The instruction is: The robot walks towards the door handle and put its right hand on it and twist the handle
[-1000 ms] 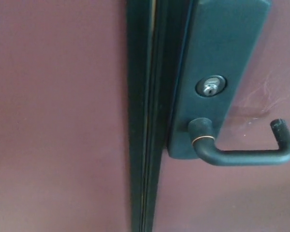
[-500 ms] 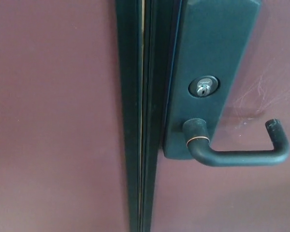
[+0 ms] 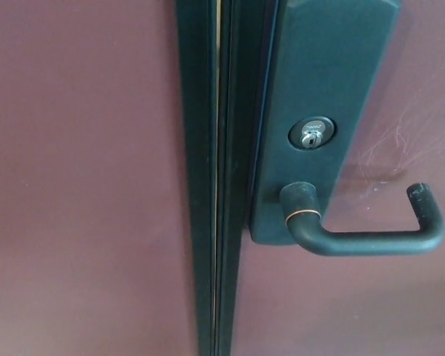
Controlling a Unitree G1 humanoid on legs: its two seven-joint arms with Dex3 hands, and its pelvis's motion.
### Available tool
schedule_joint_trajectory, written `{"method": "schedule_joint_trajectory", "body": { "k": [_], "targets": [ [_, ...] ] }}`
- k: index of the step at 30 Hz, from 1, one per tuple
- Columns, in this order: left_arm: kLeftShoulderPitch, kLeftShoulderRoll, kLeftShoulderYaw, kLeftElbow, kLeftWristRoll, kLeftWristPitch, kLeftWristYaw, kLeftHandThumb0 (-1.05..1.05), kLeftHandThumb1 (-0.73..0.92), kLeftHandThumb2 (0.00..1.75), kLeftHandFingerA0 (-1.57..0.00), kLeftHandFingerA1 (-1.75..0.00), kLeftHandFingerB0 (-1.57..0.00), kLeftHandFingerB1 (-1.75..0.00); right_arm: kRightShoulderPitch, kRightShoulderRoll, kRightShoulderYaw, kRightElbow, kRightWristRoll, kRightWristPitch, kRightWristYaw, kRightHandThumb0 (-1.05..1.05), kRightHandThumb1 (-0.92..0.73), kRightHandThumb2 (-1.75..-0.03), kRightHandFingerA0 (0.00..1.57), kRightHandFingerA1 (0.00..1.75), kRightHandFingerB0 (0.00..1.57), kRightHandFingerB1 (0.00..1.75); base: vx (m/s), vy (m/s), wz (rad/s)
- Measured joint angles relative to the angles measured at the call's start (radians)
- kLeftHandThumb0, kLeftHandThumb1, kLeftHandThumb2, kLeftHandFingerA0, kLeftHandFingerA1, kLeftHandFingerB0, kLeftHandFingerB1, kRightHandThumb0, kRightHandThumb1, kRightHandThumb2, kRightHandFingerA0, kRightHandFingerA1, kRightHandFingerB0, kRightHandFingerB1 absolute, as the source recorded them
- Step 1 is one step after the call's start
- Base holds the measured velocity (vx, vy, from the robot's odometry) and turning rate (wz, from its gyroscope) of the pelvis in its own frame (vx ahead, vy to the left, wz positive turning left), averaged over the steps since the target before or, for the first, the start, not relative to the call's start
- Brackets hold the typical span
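- Now we are looking from the head view very close at a dark red door (image 3: 81, 185); it is filling nearly the whole pic.
- We are seeing a dark green vertical frame strip (image 3: 208, 178) running top to bottom, a bit left of centre, w/ a thin pale line showing inside it.
- Just right of the strip, a dark green lock plate (image 3: 319, 81) is sitting on the door, upright but leaning a little in the pic.
- On the plate a silver keyhole cylinder (image 3: 312, 133) is shining, in the lower half of the plate.
- Below the keyhole the door handle (image 3: 363, 241) is coming out of the plate bottom, w/ a thin copper ring near its base. It is running level to the right, then its end is bending back toward the door.
- Nothing is touching the handle; it is lying horizontal, in the lower right part of the pic.
- We are not seeing any robot hand, left or right, so we cannot tell if the fingers are spread or pressed together.
- Faint pale scratches (image 3: 400, 148) are showing on the door right of the plate, above the handle end.
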Motion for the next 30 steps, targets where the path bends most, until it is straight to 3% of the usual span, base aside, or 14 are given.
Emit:
{"method": "schedule_joint_trajectory", "body": {
  "k": [1,5,9,10,30],
  "targets": [
    [0.000,0.000,0.000,0.000,0.000,0.000,0.000,-0.25,0.53,0.56,-0.71,-0.52,-0.56,-0.42,0.000,0.000,-0.005,-0.003,0.004,0.000,0.007,-0.01,-0.46,-0.87,0.43,0.63,0.27,0.54,0.00,0.000,0.00],
    [-0.001,0.000,0.013,0.000,-0.003,-0.001,-0.001,-0.25,0.53,0.56,-0.71,-0.52,-0.57,-0.42,0.027,-0.004,-0.054,-0.078,0.039,-0.006,0.071,-0.08,-0.46,-0.88,0.28,0.58,0.19,0.52,0.00,0.000,0.00],
    [-0.003,0.001,0.021,0.000,-0.003,-0.001,-0.001,-0.25,0.53,0.56,-0.71,-0.52,-0.57,-0.42,0.107,-0.017,-0.106,-0.257,0.086,-0.010,0.146,-0.08,-0.46,-0.88,0.28,0.58,0.19,0.52,0.00,0.000,0.00],
    [-0.004,0.002,0.022,0.000,-0.003,-0.001,-0.001,-0.25,0.53,0.56,-0.70,-0.51,-0.57,-0.42,0.121,-0.018,-0.115,-0.288,0.094,-0.010,0.160,-0.10,-0.46,-0.89,0.22,0.56,0.19,0.52,0.00,0.000,0.00],
    [-0.013,0.002,0.028,-0.002,-0.003,-0.003,-0.002,-0.23,0.54,0.56,-0.70,-0.54,-0.58,-0.42,0.522,-0.046,-0.257,-1.161,0.217,0.029,0.271,-0.17,-0.39,-0.87,0.26,0.59,0.19,0.54,0.00,0.000,0.00]
  ]
}}
